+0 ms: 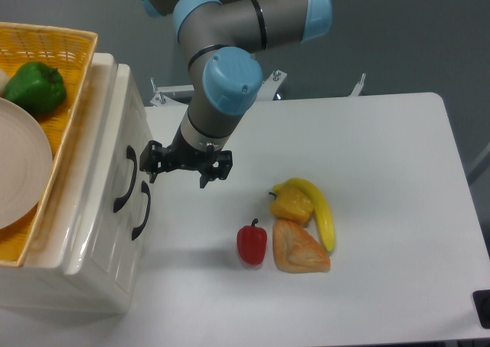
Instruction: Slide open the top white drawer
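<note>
From my remote seat I take the cream-white plastic cabinet (92, 232) as my landmark; it stands at the left end of the white bench (383, 209). Nearest the camera and to the cabinet's right lie a small red bell pepper (252, 243) and, touching or just beside it, an orange wedge-shaped piece of toy food (298, 247). A little farther back sit a yellow bell pepper (291, 203) and a curved yellow banana (320, 209) — all well apart from the cabinet front.

On the ribbed front I see two curved black handles. The lower drawer's handle (141, 210) is the nearer one; the top white drawer (126, 144) carries the farther handle (126, 178). That drawer sits flush with the cabinet face — fully shut, as far as I can judge, so the slide itself has not begun.

The black two-finger gripper (187, 163) hangs just to the right of the top handle, its fingers spread apart with nothing between them. Its left tip looks very near or touching the handle's upper end; I cannot tell which.

Farthest back, on the cabinet's top, a yellow wicker basket (73, 48) holds a green bell pepper (34, 86) and a pale round plate (19, 171).

My read: the approach is nearly finished; hooking or clamping the handle and pulling the drawer rightward is all left.
</note>
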